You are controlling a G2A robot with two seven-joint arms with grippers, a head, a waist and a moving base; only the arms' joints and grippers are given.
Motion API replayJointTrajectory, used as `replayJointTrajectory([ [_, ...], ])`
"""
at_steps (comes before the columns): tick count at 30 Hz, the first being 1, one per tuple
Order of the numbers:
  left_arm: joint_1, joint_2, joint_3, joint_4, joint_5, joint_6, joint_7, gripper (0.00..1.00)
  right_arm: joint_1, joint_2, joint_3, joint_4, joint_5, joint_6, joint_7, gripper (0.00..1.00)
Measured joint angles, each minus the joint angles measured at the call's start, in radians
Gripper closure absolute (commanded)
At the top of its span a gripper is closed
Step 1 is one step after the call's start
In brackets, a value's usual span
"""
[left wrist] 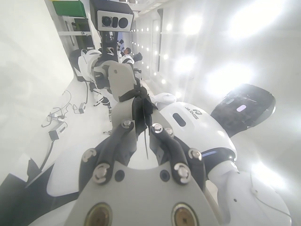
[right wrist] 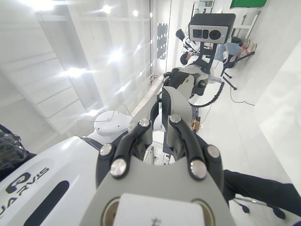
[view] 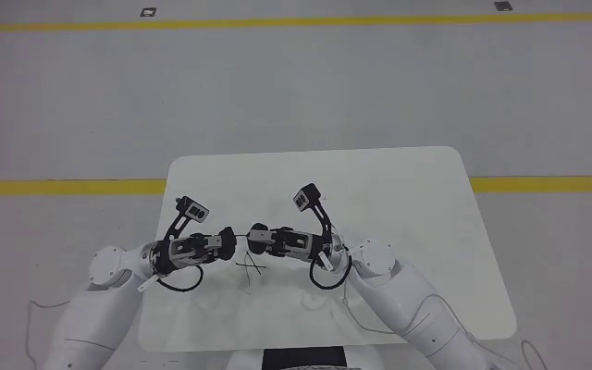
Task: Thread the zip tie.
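Both arms meet tip to tip above the near middle of the white table (view: 398, 203). My left gripper (view: 233, 242) comes in from the left and my right gripper (view: 257, 233) from the right. Thin black zip ties lie on the table just below where they meet. In the left wrist view my left gripper (left wrist: 140, 104) is shut on the zip tie (left wrist: 145, 137), whose thin tail runs back between the fingers. The right gripper (left wrist: 137, 90) is shut on it from the right. In the right wrist view my right gripper (right wrist: 163, 99) is shut, facing the left gripper (right wrist: 185, 78).
The table's far half and right side are bare. Grey floor with yellow lines (view: 296, 22) lies beyond the table. Black cables loop beneath each wrist (view: 324, 277).
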Motion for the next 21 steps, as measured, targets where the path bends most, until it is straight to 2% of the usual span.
replayJointTrajectory([
  [3, -0.001, 0.001, 0.001, -0.001, -0.001, 0.000, 0.000, 1.00, 0.002, -0.001, -0.002, 0.000, -0.001, 0.001, -0.001, 0.89],
  [10, -0.003, 0.003, 0.003, 0.000, -0.002, 0.001, 0.000, 1.00, 0.005, -0.003, -0.007, 0.003, -0.002, -0.001, -0.004, 0.91],
  [12, -0.003, 0.003, 0.003, 0.002, -0.001, 0.001, 0.000, 1.00, 0.006, -0.003, -0.007, 0.003, -0.002, -0.002, -0.003, 0.93],
  [14, -0.004, 0.004, 0.004, 0.002, 0.000, 0.002, 0.000, 1.00, 0.006, -0.004, -0.007, 0.004, -0.001, -0.002, -0.002, 1.00],
  [21, -0.007, 0.005, 0.007, 0.002, 0.005, 0.004, 0.002, 1.00, 0.007, -0.004, -0.007, 0.003, -0.005, 0.001, -0.004, 1.00],
])
